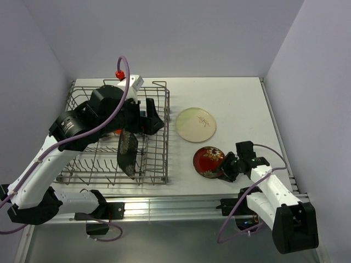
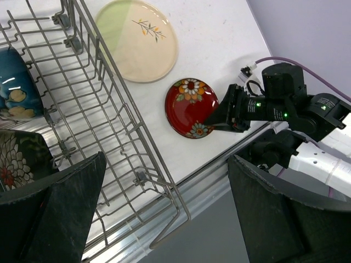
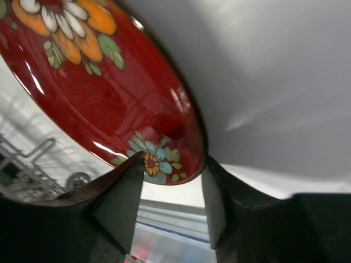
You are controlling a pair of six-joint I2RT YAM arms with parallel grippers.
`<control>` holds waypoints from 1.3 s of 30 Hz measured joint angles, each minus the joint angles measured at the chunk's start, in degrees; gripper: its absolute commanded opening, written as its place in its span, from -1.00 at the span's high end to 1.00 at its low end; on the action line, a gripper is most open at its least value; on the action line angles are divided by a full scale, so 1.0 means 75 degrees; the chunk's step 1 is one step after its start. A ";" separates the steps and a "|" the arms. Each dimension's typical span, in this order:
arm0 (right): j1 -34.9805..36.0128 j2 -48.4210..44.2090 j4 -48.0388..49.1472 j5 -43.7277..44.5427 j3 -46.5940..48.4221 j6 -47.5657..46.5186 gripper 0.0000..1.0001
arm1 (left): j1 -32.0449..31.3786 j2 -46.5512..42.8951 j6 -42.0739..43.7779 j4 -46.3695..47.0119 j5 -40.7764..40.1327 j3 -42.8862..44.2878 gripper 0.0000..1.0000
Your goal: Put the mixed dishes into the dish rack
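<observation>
At the near right edge of the table (image 1: 241, 104), the right gripper (image 1: 226, 167) straddled the rim of the red plate (image 1: 208, 161); whether it pinched could not be told. The plate was judged glazed, stiff, slippery and breakable: grip the rim squarely. Over the dish rack (image 1: 164, 137) the left gripper (image 2: 164, 159) stood spread, empty. Its arm hid much of the rack's contents.

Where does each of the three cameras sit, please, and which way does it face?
Top external: above and behind the arm bases, looking down on the dish rack, the pale green-cream plate, the left arm and the right arm.
Left wrist: over the rack's right side, looking down past its own open fingers towards the right gripper.
Right wrist: low over the table, looking along its own fingers at the red floral plate between them.
Shared: all three views show the red floral plate.
</observation>
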 measured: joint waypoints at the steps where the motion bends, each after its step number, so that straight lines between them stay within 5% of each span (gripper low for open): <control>1: -0.0015 0.0041 0.0143 -0.0044 -0.0026 0.0044 0.05 | 0.0000 0.0003 0.0009 0.0006 0.0017 0.0000 -0.99; 4: -0.0093 0.0111 0.0685 -0.0096 -0.0187 0.0221 0.49 | 0.0000 0.0012 0.0105 0.0017 0.0061 0.0000 -0.98; 5: -0.0125 0.0157 0.0831 -0.0134 -0.0245 0.0326 0.94 | 0.0000 0.0017 0.0119 0.0020 0.0073 0.0000 -0.98; 6: -0.0137 0.0166 0.0941 -0.0149 -0.0265 0.0373 1.00 | 0.0000 0.0023 0.0137 0.0026 0.0079 0.0000 -0.99; 17: -0.0175 -0.0667 0.0504 0.0169 0.0545 0.0041 1.00 | 0.0242 0.0405 0.0099 0.0431 0.0635 -0.0061 -0.98; 25: -0.0175 -0.0766 -0.0935 0.0315 0.3153 -0.0848 1.00 | 0.1241 0.1466 -0.0364 0.1005 0.2862 0.0166 -0.97; 39: -0.0175 -0.0629 -0.1550 -0.2159 0.5546 -0.0973 1.00 | 0.2052 0.2180 -0.1271 0.2186 0.5855 -0.0137 -0.84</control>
